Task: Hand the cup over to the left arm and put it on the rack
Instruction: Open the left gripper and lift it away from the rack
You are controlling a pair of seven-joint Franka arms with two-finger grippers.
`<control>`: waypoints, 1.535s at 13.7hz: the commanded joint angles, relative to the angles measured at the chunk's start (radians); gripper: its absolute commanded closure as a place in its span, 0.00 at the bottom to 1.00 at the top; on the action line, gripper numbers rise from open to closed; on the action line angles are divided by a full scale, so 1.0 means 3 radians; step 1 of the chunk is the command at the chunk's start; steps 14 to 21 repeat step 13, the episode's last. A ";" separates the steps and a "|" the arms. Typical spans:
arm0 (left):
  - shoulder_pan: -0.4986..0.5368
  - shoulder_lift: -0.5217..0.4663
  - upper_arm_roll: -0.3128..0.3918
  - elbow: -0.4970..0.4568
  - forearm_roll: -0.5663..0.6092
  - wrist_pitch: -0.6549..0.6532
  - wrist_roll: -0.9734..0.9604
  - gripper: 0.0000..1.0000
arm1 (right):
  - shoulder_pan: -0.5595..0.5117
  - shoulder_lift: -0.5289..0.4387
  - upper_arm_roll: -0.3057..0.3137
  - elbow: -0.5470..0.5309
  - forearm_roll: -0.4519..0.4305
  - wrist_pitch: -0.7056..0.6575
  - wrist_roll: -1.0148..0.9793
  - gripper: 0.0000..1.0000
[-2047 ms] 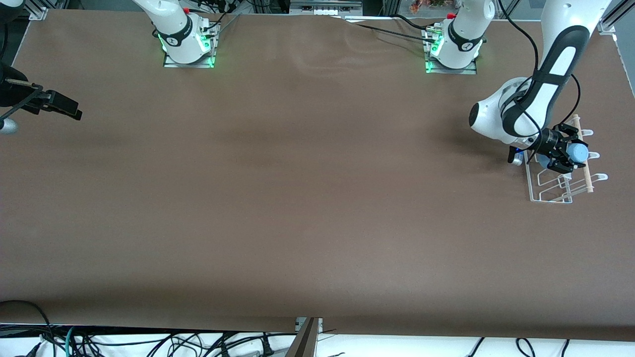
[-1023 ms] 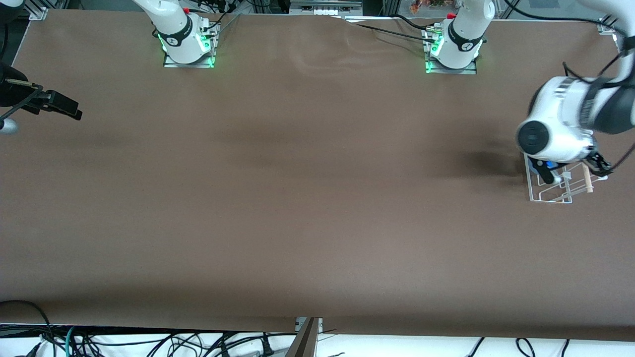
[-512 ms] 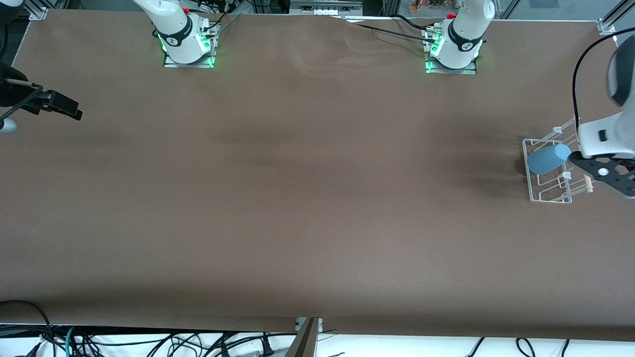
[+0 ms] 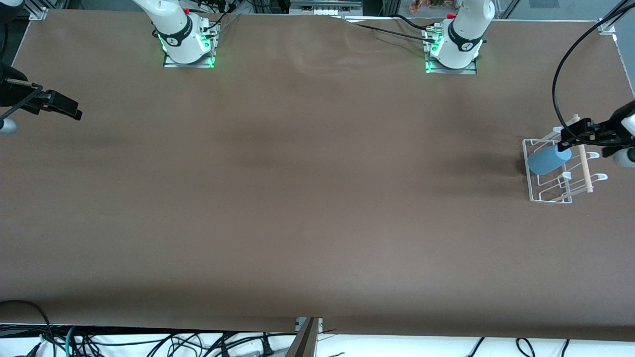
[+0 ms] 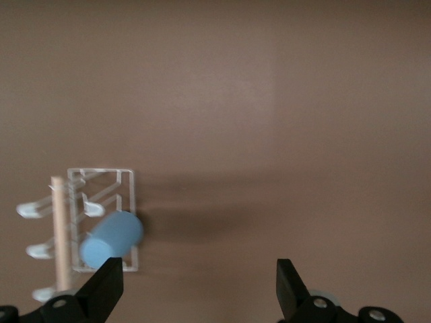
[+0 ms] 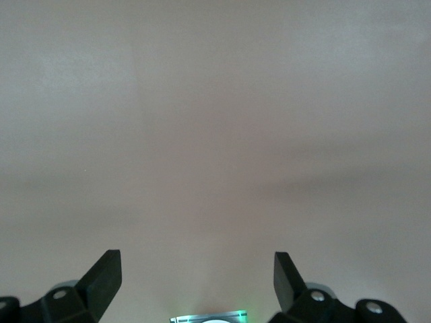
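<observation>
Light blue cup (image 4: 547, 159): lying on its side in white wire dish rack (image 4: 535, 191), at the left arm's end of the table. Left gripper (image 5: 199, 296): raised over the rack, jaws wide, holding nothing. Right gripper (image 6: 196, 288): waiting over bare table, jaws wide, empty. Step: placement apparently done. Next: retreat clear of rack only.
</observation>
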 commanded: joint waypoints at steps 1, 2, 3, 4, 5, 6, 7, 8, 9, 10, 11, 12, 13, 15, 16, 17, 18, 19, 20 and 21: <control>-0.0150 -0.0122 0.0082 0.0030 -0.0155 -0.0125 -0.0475 0.00 | 0.0010 0.0005 -0.0006 0.0051 0.0054 -0.0037 -0.0022 0.00; -0.0226 -0.0112 0.0158 0.0025 -0.0139 -0.0135 -0.0470 0.00 | 0.0010 0.0005 -0.0006 0.0051 0.0054 -0.0042 -0.0022 0.00; -0.0273 -0.0097 0.0205 0.0004 -0.0134 -0.0135 -0.0465 0.00 | 0.0010 0.0005 -0.0006 0.0051 0.0054 -0.0042 -0.0022 0.00; -0.0329 -0.0097 0.0261 -0.0016 -0.0129 -0.0160 -0.0465 0.00 | 0.0010 0.0005 -0.0006 0.0051 0.0054 -0.0037 -0.0022 0.00; -0.0431 -0.0097 0.0373 -0.0016 -0.0134 -0.0206 -0.0460 0.00 | 0.0010 0.0005 -0.0006 0.0051 0.0054 -0.0042 -0.0022 0.00; -0.0548 -0.0097 0.0500 -0.0011 -0.0139 -0.0212 -0.0455 0.00 | 0.0010 0.0005 -0.0006 0.0051 0.0054 -0.0042 -0.0022 0.00; -0.0600 -0.0097 0.0537 -0.0011 -0.0144 -0.0212 -0.0455 0.00 | 0.0010 0.0005 -0.0006 0.0051 0.0054 -0.0037 -0.0022 0.00; -0.0611 -0.0097 0.0537 -0.0006 -0.0139 -0.0212 -0.0455 0.00 | 0.0010 0.0005 -0.0001 0.0051 0.0054 -0.0042 -0.0022 0.00; -0.0636 -0.0097 0.0537 -0.0006 -0.0134 -0.0212 -0.0455 0.00 | 0.0010 0.0005 -0.0001 0.0051 0.0054 -0.0048 -0.0022 0.00; -0.0651 -0.0102 0.0537 -0.0006 -0.0129 -0.0212 -0.0455 0.00 | 0.0010 0.0005 -0.0006 0.0046 0.0054 -0.0048 -0.0022 0.00; -0.0662 -0.0102 0.0537 -0.0011 -0.0124 -0.0212 -0.0455 0.00 | 0.0010 0.0005 -0.0001 0.0046 0.0054 -0.0048 -0.0022 0.00; -0.0672 -0.0097 0.0537 -0.0011 -0.0124 -0.0212 -0.0455 0.00 | 0.0010 0.0000 -0.0006 0.0046 0.0054 -0.0048 -0.0022 0.00; -0.0667 -0.0066 0.0537 0.0014 -0.0129 -0.0232 -0.0455 0.00 | 0.0010 0.0005 -0.0001 0.0046 0.0054 -0.0048 -0.0022 0.00; -0.0667 -0.0066 0.0537 0.0014 -0.0129 -0.0232 -0.0455 0.00 | 0.0010 0.0005 -0.0001 0.0046 0.0054 -0.0048 -0.0022 0.00; -0.0667 -0.0066 0.0537 0.0014 -0.0129 -0.0232 -0.0455 0.00 | 0.0010 0.0005 -0.0001 0.0046 0.0054 -0.0048 -0.0022 0.00; -0.0667 -0.0066 0.0537 0.0014 -0.0129 -0.0232 -0.0455 0.00 | 0.0010 0.0005 -0.0001 0.0046 0.0054 -0.0048 -0.0022 0.00; -0.0667 -0.0066 0.0537 0.0014 -0.0129 -0.0232 -0.0455 0.00 | 0.0010 0.0005 -0.0001 0.0046 0.0054 -0.0048 -0.0022 0.00; -0.0667 -0.0066 0.0537 0.0014 -0.0129 -0.0232 -0.0455 0.00 | 0.0010 0.0005 -0.0001 0.0046 0.0054 -0.0048 -0.0022 0.00; -0.0667 -0.0066 0.0537 0.0014 -0.0129 -0.0232 -0.0455 0.00 | 0.0010 0.0005 -0.0001 0.0046 0.0054 -0.0048 -0.0022 0.00; -0.0667 -0.0066 0.0537 0.0014 -0.0129 -0.0232 -0.0455 0.00 | 0.0010 0.0005 -0.0001 0.0046 0.0054 -0.0048 -0.0022 0.00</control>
